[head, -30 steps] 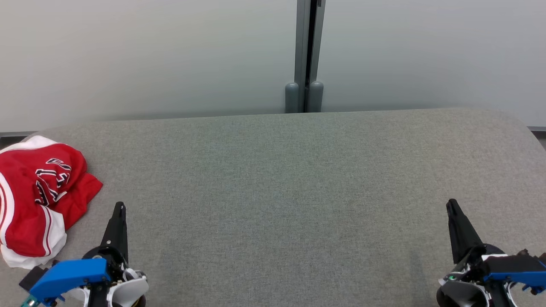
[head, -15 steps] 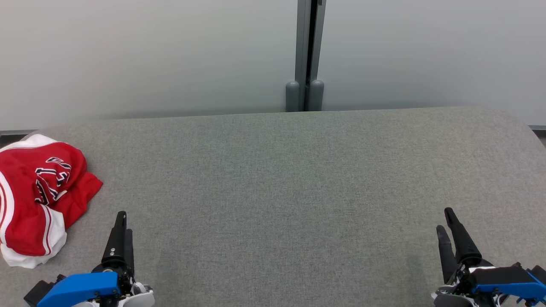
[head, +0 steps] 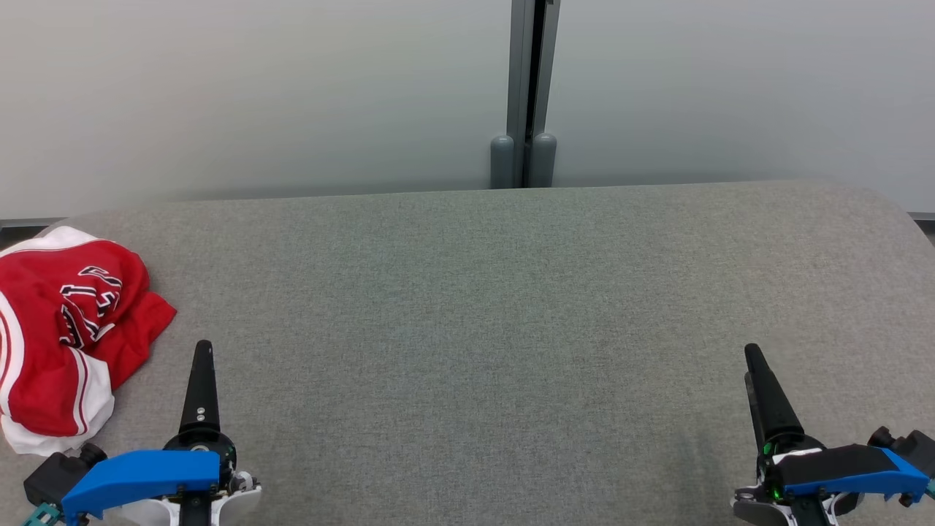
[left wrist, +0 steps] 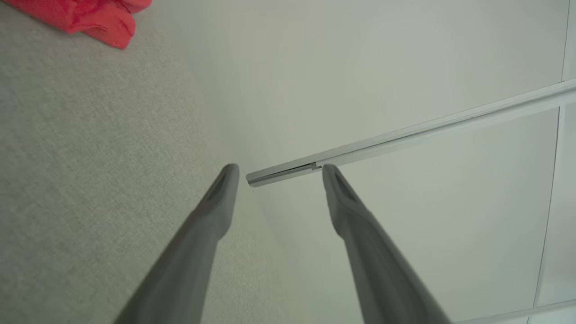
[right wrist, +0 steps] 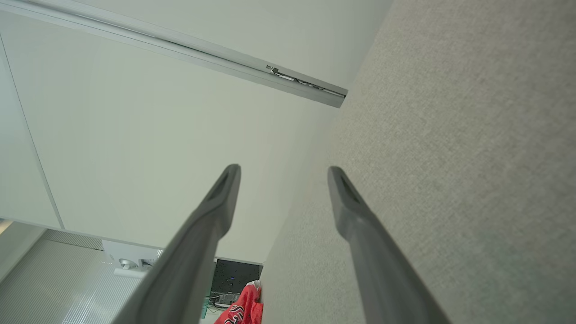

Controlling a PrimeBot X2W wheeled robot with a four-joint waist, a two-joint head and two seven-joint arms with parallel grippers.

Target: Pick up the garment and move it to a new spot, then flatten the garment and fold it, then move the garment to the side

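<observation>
- Head view: the garment (head: 58, 343) lies in a crumpled heap at the left end of the bench (head: 475, 329), and part of it runs off the picture's edge.
- Head view, handling: I judge it light, limp and thin, probably slick sports cloth. It should sag and drape when lifted, and it could slide out of a shallow pinch. It is not fragile.
- Head view, where to hold: I would take the red flap that points toward the middle of the bench. It is the raised fold nearest me, and I would pinch it deep. Several layers may come up together.
- Head view, looks: it is red, with white trim and stripes along the edges. Dark lettering outlined in white crosses one fold, but it is too creased to read.
- Head view, tools: my left tool (head: 202, 349) hangs near the heap on its right, not touching it. My right tool (head: 752, 354) is well apart, toward the other end of the bench. Both show edge-on here, so the gap between their fingers does not read.
- Left wrist view: my two fingers stand spread with nothing between them, so the left tool is open and empty. A red corner of the garment lies on the grey bench at the upper left, apart from the fingers.
- Right wrist view: these fingers are spread the same way and hold nothing, so the right tool is open too. A small piece of the red garment, with some lettering, shows far off at the bottom edge.
</observation>
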